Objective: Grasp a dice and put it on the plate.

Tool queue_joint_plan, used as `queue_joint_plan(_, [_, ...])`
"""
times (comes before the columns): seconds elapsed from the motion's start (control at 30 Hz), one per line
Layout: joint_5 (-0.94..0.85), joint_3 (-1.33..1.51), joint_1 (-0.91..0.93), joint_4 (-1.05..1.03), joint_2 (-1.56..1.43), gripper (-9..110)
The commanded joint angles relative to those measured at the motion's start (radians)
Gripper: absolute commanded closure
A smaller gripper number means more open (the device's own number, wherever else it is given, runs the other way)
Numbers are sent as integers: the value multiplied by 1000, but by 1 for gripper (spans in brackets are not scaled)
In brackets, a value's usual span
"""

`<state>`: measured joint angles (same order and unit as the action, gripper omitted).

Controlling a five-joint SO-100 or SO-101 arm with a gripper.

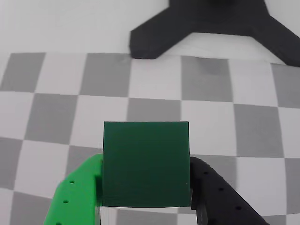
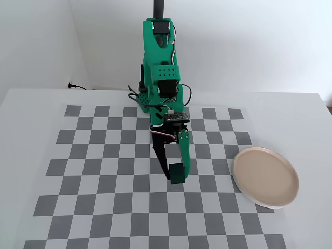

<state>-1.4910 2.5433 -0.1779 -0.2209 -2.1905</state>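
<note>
The dice (image 1: 146, 164) is a dark green cube with plain faces. It sits between my gripper's (image 1: 146, 187) bright green finger (image 1: 77, 197) and black finger (image 1: 220, 197), which press on its two sides. In the fixed view the dice (image 2: 177, 173) is held in my gripper (image 2: 175, 175) well above the checkered mat near its middle, clear of the mat. The plate (image 2: 265, 177), pale beige-pink with a white rim, lies at the mat's right edge, about two squares right of the dice. It is out of the wrist view.
A grey and white checkered mat (image 2: 104, 171) covers the white table. The green arm's base (image 2: 155, 98) stands at the mat's far edge. A black three-legged stand foot (image 1: 211, 23) lies beyond the mat in the wrist view.
</note>
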Motion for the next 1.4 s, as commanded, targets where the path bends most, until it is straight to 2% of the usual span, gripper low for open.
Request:
queue_joint_plan(0.0, [-2,-12,-84,-55,-143,106])
queue_joint_plan(0.33, [-3,40,-267,-132,-288,106])
queue_joint_plan(0.8, [-31,40,-446,-112,-259,106])
queue_joint_plan(1.37, [0,-215,-591,-89,75,106])
